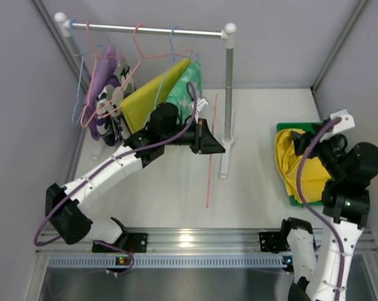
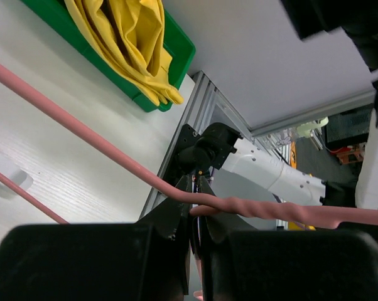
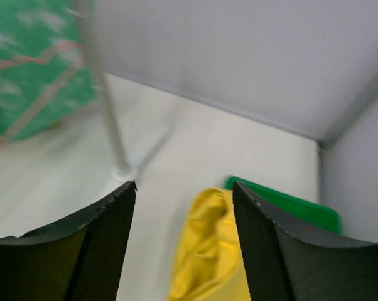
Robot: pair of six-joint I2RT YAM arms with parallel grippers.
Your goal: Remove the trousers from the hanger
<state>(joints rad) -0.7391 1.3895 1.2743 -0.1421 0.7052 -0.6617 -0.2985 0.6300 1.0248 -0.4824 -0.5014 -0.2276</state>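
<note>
A rack (image 1: 228, 94) is standing at the back of the worktop (image 1: 164, 188). The hanging trousers (image 1: 152, 95) are on its rail, with other clothes (image 1: 104, 75) to their left. A loose hanger (image 1: 208, 179) is reaching forward just left of the rack's post. At the right, more trousers (image 1: 289, 163) are lying in a bin (image 1: 286, 128).

- A robotics lab test cell rather than a home or shop: plain grey panels (image 1: 289, 44) wall in a white table (image 1: 258, 113) on three sides, close around both arms.
- An aluminium extrusion rail (image 1: 201, 241) runs along the table edge behind the left gripper (image 1: 212, 144) and the right gripper (image 3: 184, 188), with both arm bases by it.
- The clothes rack (image 1: 151, 28) beyond the left gripper is a small tabletop prop, and a pink hanger (image 2: 82, 128) is pinched in that gripper.
- A green plastic bin (image 3: 289, 204) lies just ahead of the right gripper, whose fingers stand apart.
- Purple cables (image 1: 38, 229) trail along the arms.
</note>
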